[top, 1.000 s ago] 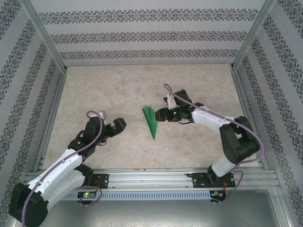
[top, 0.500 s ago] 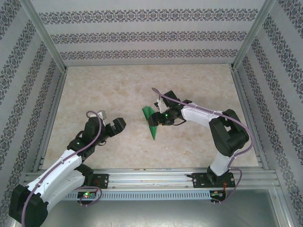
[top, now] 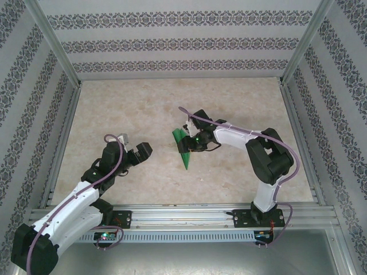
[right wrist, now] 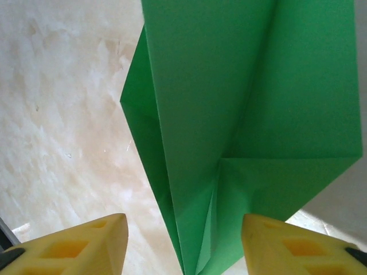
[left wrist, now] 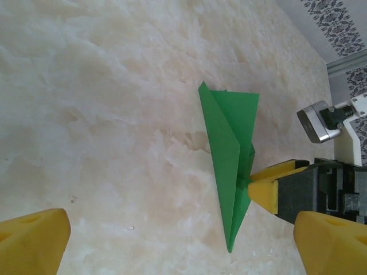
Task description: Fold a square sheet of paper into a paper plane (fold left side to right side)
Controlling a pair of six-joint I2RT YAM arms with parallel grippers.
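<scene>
The green paper is folded into a narrow pointed paper plane (top: 184, 157) lying mid-table, nose toward the near edge. The left wrist view shows the plane (left wrist: 229, 143) with a centre crease and one wing raised. My right gripper (top: 187, 141) is at the plane's right side, open, its yellow fingers either side of the folded layers (right wrist: 229, 103). One of its fingers (left wrist: 265, 192) touches the plane's right edge. My left gripper (top: 144, 151) hangs open to the left of the plane, well apart from it, nothing between its fingers (left wrist: 34, 240).
The marble-patterned tabletop (top: 132, 109) is fenced by metal rails (top: 63, 137) and patterned walls. The right arm's cable (top: 229, 123) loops over its forearm.
My right gripper has moved left onto the plane's right side, and its fingers have come closer together around the paper. The left arm has not moved.
</scene>
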